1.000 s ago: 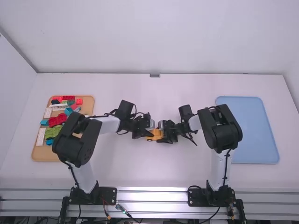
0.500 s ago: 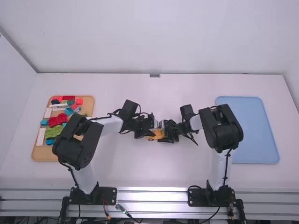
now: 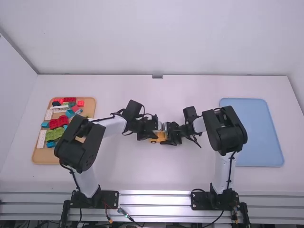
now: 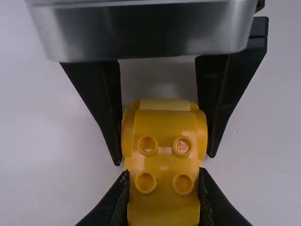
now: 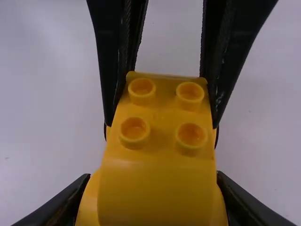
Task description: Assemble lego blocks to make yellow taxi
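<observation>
Over the last second: my left tool (image 3: 152, 133) shifts slightly toward my right tool (image 3: 171, 135); its black wrist joint (image 3: 133, 109) likewise. Displacement small. Yellow brick build (image 3: 157, 138) moves marginally in that direction.

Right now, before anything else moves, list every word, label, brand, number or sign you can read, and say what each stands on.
Small raised lettering: on one stud of the yellow assembly; a maker's mark, so I leave it unquoted.
Other studs on that assembly: no lettering I can make out.
Blocks on the tan tray: any lettering is too small to read.
Blue tray: no text I can make out.
</observation>
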You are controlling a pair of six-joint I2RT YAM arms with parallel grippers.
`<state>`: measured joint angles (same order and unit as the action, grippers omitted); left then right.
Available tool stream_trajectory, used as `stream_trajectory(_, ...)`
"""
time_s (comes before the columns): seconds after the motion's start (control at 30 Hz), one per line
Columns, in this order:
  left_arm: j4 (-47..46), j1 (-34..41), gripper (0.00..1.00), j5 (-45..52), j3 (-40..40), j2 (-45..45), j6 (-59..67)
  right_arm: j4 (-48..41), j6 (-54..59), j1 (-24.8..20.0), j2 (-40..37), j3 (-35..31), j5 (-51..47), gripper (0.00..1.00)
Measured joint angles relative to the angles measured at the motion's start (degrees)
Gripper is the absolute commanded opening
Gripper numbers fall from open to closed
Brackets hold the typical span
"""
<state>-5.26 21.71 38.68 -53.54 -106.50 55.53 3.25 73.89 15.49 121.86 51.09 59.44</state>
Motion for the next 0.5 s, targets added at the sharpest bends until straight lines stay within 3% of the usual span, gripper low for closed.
stream_trajectory(0.17, -1.62, 0.04, 0.03, -0.13, -0.94, -0.26, 0.50, 0.02, 0.00, 0.00, 0.00, -0.02, -0.02, 0.61)
stream_trajectory(0.2, -1.62, 0.04, 0.12, -0.17, -0.94, -0.26, 0.63, 0.04, -0.02, 0.00, 0.00, 0.00, -0.02, 0.61)
stream_trajectory(0.37, -1.57, 0.04, 0.18, -0.17, -0.94, -0.28, 0.66, 0.07, -0.07, 0.00, 0.00, 0.00, -0.04, 0.61)
stream_trajectory(0.5, -1.60, 0.04, 0.18, -0.17, -0.94, -0.28, 0.63, 0.02, -0.02, 0.00, 0.00, 0.00, -0.04, 0.61)
